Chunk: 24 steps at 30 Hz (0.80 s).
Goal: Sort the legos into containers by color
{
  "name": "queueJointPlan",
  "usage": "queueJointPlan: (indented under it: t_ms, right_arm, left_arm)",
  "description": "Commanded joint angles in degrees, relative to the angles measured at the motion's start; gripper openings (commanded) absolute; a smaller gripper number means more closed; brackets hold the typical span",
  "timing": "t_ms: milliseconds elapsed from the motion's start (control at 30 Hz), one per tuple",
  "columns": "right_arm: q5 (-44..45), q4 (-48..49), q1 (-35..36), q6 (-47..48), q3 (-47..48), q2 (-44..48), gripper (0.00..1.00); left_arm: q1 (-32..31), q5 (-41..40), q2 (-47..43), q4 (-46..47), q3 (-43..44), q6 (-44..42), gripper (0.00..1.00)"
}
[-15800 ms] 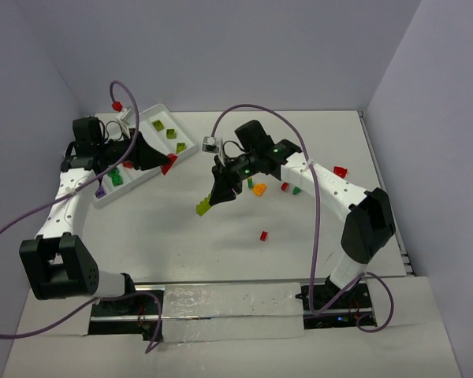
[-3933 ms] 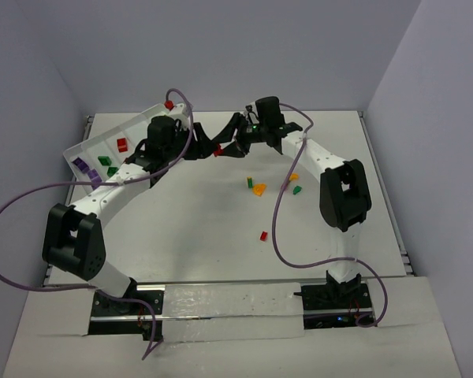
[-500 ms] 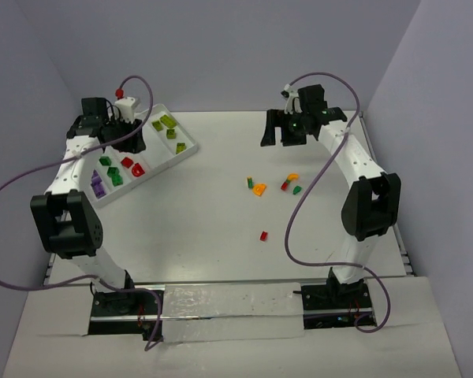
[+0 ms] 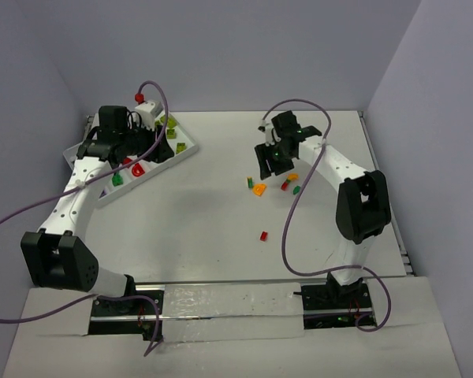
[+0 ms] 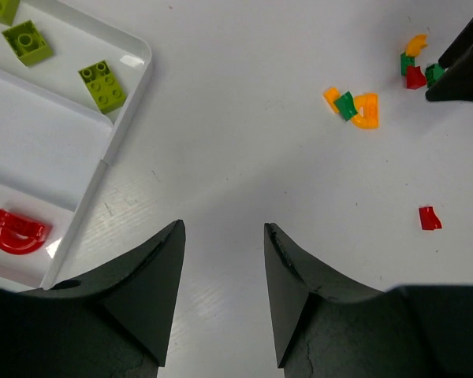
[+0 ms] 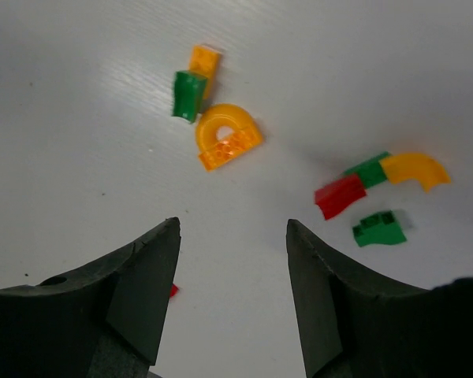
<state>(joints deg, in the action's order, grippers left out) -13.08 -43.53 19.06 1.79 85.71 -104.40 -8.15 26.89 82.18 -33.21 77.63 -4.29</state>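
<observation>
Fingers (image 5: 142,299) of the left gripper (image 5: 223,228) stand parted with nothing between them, over the table (image 5: 221,142) just beside the tray (image 5: 39,150). In the tray, lime bricks (image 5: 102,85) lie in 1 compartment and a red arch (image 5: 17,230) in another. The right gripper (image 6: 232,224) is likewise parted and empty, above loose legos. These are an orange arch (image 6: 229,135) beside a green brick (image 6: 189,94), and a red brick (image 6: 340,195) touching green and orange pieces. 1 lone red brick (image 4: 263,235) lies apart.

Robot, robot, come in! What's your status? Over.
Left gripper open, empty, beside tray. Right gripper open, empty, near orange arch brick. Several legos loose on table. Nothing blocking.
</observation>
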Motion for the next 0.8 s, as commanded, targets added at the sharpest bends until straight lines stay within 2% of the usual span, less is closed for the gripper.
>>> queueJointPlan:
  t_ms: [0,67,400,767]
  right_arm:
    - [2.3,2.4,5.3,-1.7,2.4,-2.5,0.62]
    - [2.6,1.7,7.0,-2.5,4.6,-4.7,0.62]
    - [7.1,-0.3,9.4,-7.4,12.8,-14.8,0.60]
    - [9.3,-0.6,9.4,-7.9,16.6,-19.7,0.54]
  left_arm:
    - [0.2,-1.8,-3.1,3.2,-0.6,3.8,0.54]
    - [0.2,-2.6,-3.5,3.2,-1.0,6.1,0.54]
    - [0.2,-3.7,-5.0,3.8,-2.0,6.8,0.54]
    - [0.2,-3.5,-4.6,3.6,-1.3,7.1,0.54]
